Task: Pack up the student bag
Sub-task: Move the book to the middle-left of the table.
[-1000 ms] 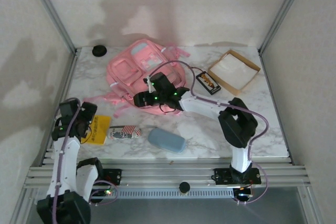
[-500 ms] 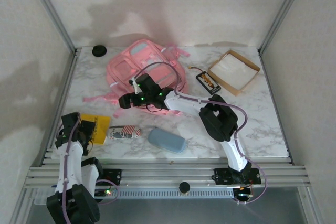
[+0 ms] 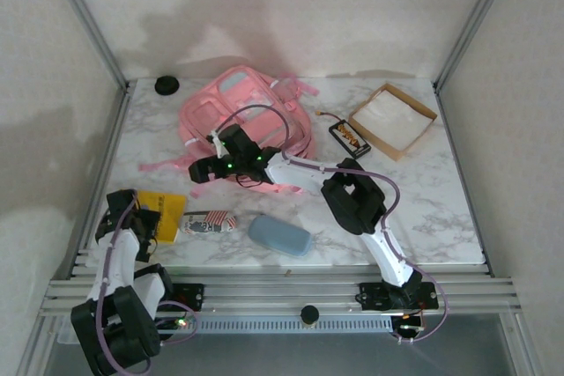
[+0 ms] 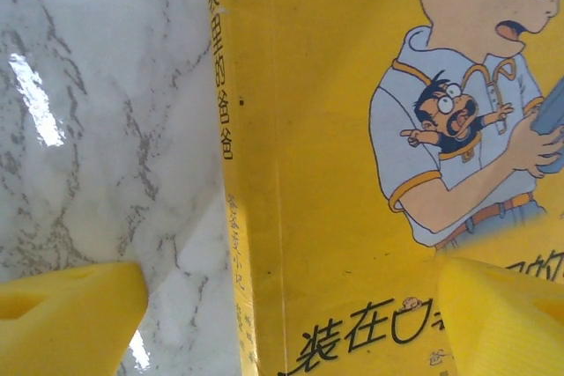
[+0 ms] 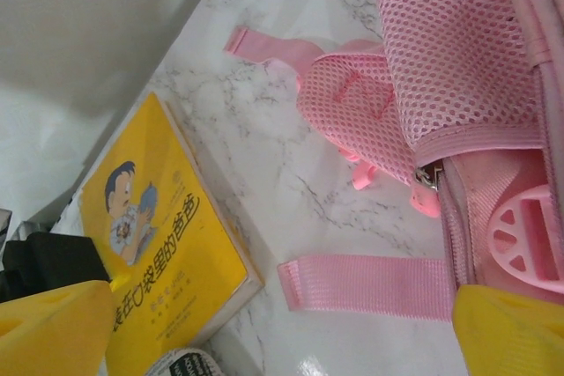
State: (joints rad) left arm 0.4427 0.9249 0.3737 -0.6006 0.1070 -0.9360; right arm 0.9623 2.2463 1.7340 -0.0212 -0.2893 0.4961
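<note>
**Now for the book: left arm lines up on a paperback bound for the bag**

The left gripper hangs with its yellow foam pads spread and nothing between them. One pad is over bare marble and the other over the cover of a yellow cartoon paperback, so the jaws straddle the spine edge. The book lies flat at the near-left of the marble table. A patterned pencil pouch lies just beside its right edge.

A thin book flat on smooth stone offers little to pinch. The sound approach is probably to descend until the outer pad meets the table just beside the spine. The arm would then close slowly, so the edge lifts into the grip rather than skating away toward the pouch.

The right gripper, equally wide open and empty, hovers at the near-left edge of the student bag, over a loose pink strap and close to a mesh side pocket. The bag lies at the back centre of the table, apart from the book.

Whether any zip stands open cannot be told from here. The right arm will likely need to hold an opening wide, and that trailing strap could snag either arm.
</note>
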